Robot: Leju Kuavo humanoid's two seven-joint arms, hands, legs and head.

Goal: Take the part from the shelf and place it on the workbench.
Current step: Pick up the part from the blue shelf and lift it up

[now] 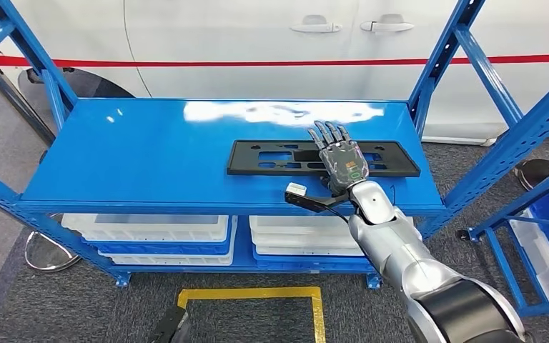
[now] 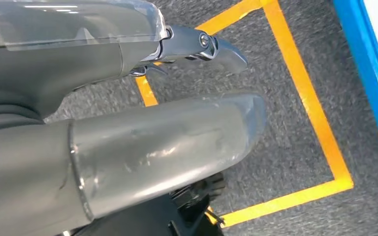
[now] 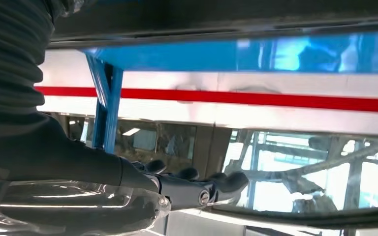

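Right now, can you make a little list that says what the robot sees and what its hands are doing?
part: flat black plate with cut-outs, lying on the blue shelf
right hand: right hand stretched flat over the plate's right half, fingers straight; contact unclear
left hand: left hand hanging above a yellow floor marking, holding nothing
behind shelf: white car with red stripe
below: white bins

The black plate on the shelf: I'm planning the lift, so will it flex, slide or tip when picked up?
The black plate looks thin, long and full of cutouts, so it is probably light and may bend a little if lifted from one end. It lies flat on the glossy blue shelf, so a push would likely slide it. With the right hand over its right part, the far end may droop.
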